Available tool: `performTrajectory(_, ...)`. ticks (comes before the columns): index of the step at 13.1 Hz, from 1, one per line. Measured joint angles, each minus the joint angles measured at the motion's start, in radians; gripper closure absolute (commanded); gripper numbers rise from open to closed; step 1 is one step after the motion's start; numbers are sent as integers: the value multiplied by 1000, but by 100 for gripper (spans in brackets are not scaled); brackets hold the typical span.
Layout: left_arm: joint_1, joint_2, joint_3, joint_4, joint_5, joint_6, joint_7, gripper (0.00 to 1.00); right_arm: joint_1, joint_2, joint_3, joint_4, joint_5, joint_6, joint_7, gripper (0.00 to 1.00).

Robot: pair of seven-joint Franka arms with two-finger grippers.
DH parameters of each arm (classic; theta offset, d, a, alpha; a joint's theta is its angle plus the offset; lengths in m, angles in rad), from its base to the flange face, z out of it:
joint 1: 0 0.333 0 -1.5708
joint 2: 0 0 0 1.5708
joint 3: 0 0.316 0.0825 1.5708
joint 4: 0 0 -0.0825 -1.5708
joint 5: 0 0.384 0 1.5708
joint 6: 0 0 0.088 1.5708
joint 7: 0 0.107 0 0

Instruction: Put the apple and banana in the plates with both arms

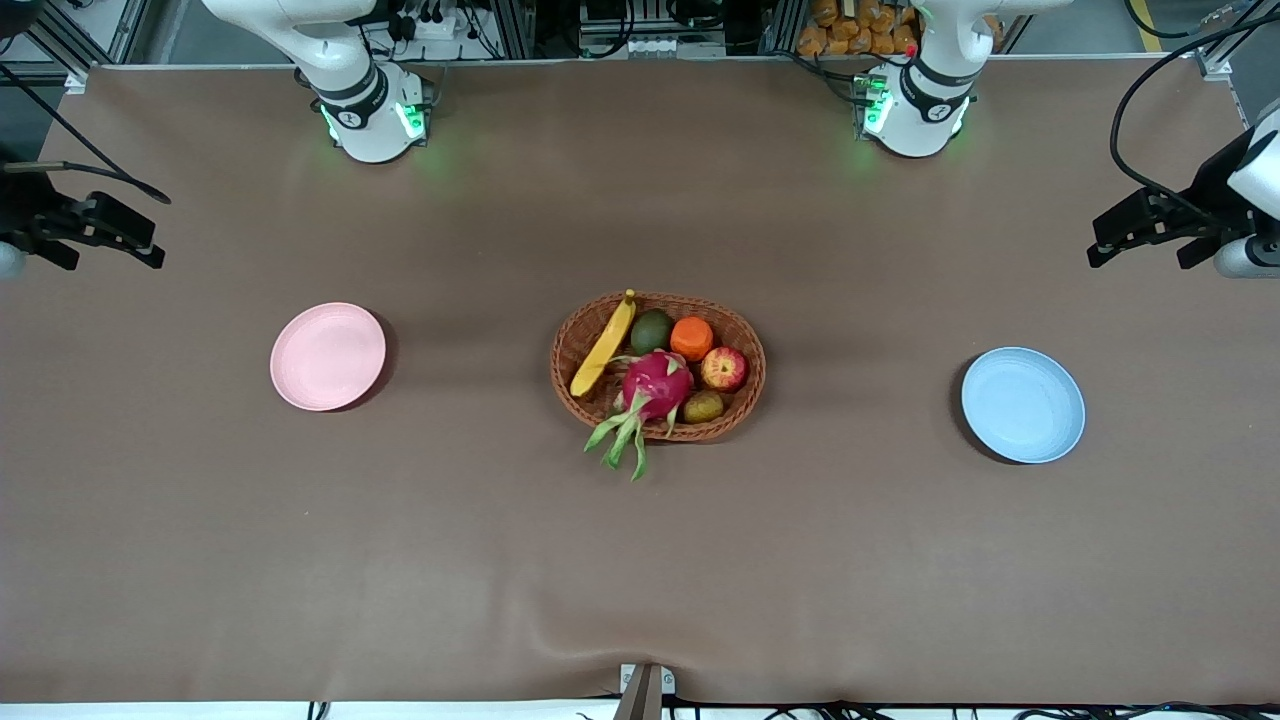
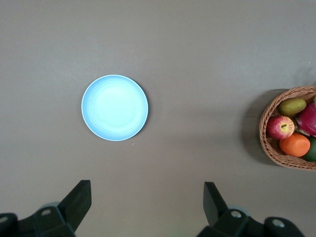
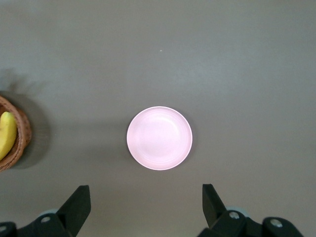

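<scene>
- At the middle of the tabletop (image 1: 640, 560) stands an oval wicker basket (image 1: 745, 400) holding all the fruit; neither plate carries anything yet.
- Banana (image 1: 605, 345): lies along the basket's rim at the right arm's end, its stem tip pointing toward the robots' bases.
- Apple (image 1: 724, 369): red with yellow blotches, sits at the basket's left-arm end, touching the orange fruit (image 1: 692, 337) and just beside the dragon fruit (image 1: 655, 385).
- Pink plate (image 1: 328, 356): bare, well apart from the basket, toward the right arm's end.
- Blue plate (image 1: 1023, 404): bare, well apart from the basket, toward the left arm's end and slightly nearer the front camera than the pink one.
- Right tool (image 3: 146, 207): wide open, holding nothing, high over the tabletop beside the pink plate, out at that end of the table.
- Left tool (image 2: 147, 205): likewise wide open and empty, high over the tabletop near the blue plate.
- Step in hand, as judged: the start, with no fruit grasped and both arms parked outward.
- Next move: each arm probably has to travel in over the basket, the right to the banana, the left to the apple. The apple appears wedged among its neighbours, so the fingers need a clear line down on either side.
</scene>
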Motion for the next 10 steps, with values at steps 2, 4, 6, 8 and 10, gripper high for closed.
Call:
performTrajectory(2, 0, 0, -4, 0, 0, 0, 0, 0, -19, 0, 0, 0, 14, 1, -27, 0)
performTrajectory(4, 0, 0, -5, 0, 0, 0, 0, 0, -21, 0, 1, 1, 14, 4, -29, 0)
performTrajectory(6, 0, 1, -6, 0, 0, 0, 0, 0, -20, 0, 3, 3, 14, 4, -29, 0)
performTrajectory(8, -1, 9, -14, -1, 0, -4, 0, 0, -21, 0, 4, 3, 14, 4, -29, 0)
performTrajectory(10, -3, 37, -33, -3, 0, -8, 0, 0, -21, 0, 5, 3, 14, 4, -29, 0)
